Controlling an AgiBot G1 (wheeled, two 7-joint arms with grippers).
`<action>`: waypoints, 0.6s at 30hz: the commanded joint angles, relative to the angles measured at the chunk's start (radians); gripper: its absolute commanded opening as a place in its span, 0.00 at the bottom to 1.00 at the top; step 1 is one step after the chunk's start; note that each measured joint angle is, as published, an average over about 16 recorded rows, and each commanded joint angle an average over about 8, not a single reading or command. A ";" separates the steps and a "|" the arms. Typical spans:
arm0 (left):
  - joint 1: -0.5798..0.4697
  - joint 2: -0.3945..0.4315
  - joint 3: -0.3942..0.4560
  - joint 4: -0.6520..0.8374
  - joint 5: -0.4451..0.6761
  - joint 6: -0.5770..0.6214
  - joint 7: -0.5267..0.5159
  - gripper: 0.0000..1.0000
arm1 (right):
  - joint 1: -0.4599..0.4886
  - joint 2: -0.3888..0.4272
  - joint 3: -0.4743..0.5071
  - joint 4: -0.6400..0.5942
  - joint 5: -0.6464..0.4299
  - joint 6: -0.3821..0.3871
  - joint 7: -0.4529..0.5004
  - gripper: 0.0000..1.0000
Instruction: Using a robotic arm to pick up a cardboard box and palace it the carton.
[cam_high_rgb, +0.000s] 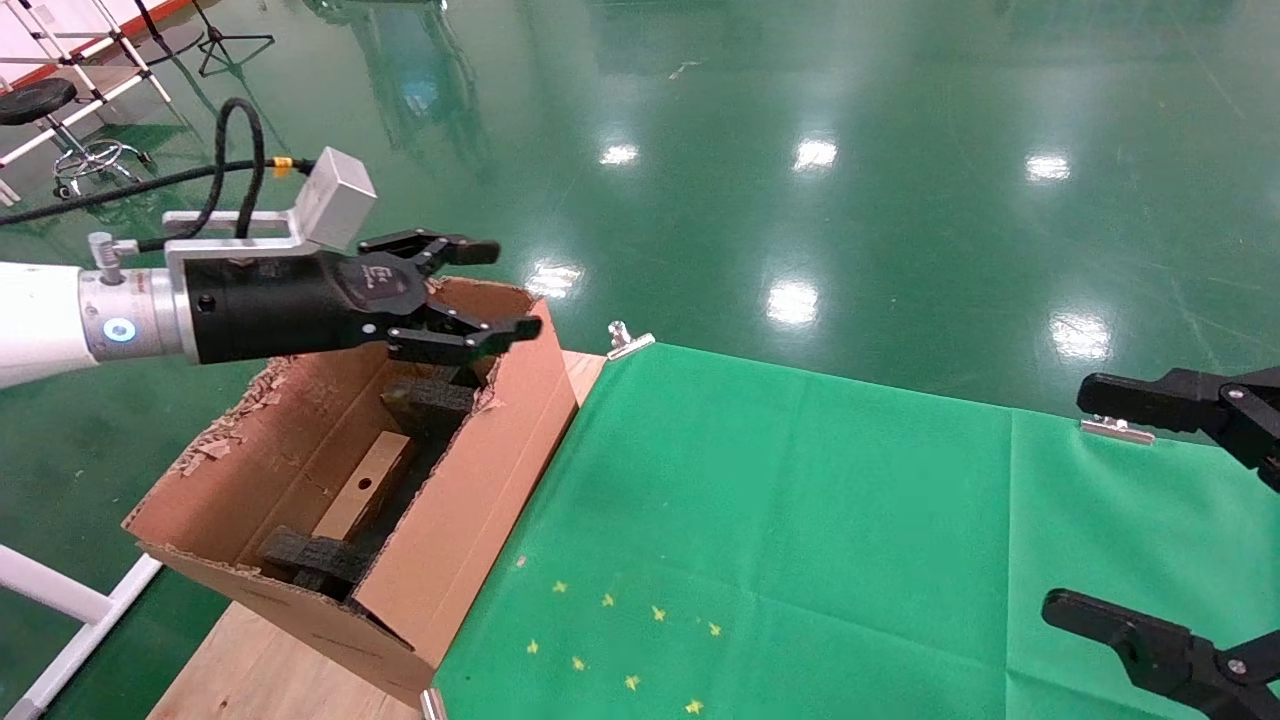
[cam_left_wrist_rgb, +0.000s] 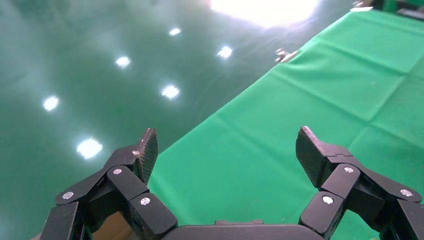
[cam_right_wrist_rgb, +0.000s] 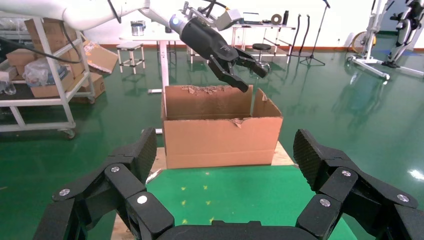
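The carton (cam_high_rgb: 480, 500) stands open at the left end of the table, with ragged flaps and black foam pieces (cam_high_rgb: 430, 400) inside. The small brown cardboard box (cam_high_rgb: 365, 485) lies on the carton's floor between the foam pieces. My left gripper (cam_high_rgb: 510, 290) on the white robotic arm (cam_high_rgb: 40, 320) hovers over the carton's far end, open and empty. In the left wrist view (cam_left_wrist_rgb: 227, 145) it holds nothing. The right wrist view shows the carton (cam_right_wrist_rgb: 220, 137) with the left gripper (cam_right_wrist_rgb: 250, 75) above it. My right gripper (cam_high_rgb: 1075, 500) is open and empty at the table's right edge, and shows in its own view (cam_right_wrist_rgb: 225, 150).
A green cloth (cam_high_rgb: 800, 520) covers the table, held by metal clips (cam_high_rgb: 628, 340) (cam_high_rgb: 1118, 428). Yellow star marks (cam_high_rgb: 620, 640) lie near the front. Bare wood (cam_high_rgb: 270, 670) shows under the carton. Shelves with boxes (cam_right_wrist_rgb: 40, 75) stand on the floor behind.
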 joint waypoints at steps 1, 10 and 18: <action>0.024 -0.001 -0.004 -0.038 -0.031 0.002 -0.004 1.00 | 0.000 0.000 0.000 0.000 0.000 0.000 0.000 1.00; 0.130 -0.003 -0.023 -0.211 -0.170 0.012 -0.022 1.00 | 0.000 0.000 0.000 0.000 0.000 0.000 0.000 1.00; 0.225 -0.005 -0.039 -0.364 -0.293 0.021 -0.039 1.00 | 0.000 0.000 0.000 0.000 0.000 0.000 0.000 1.00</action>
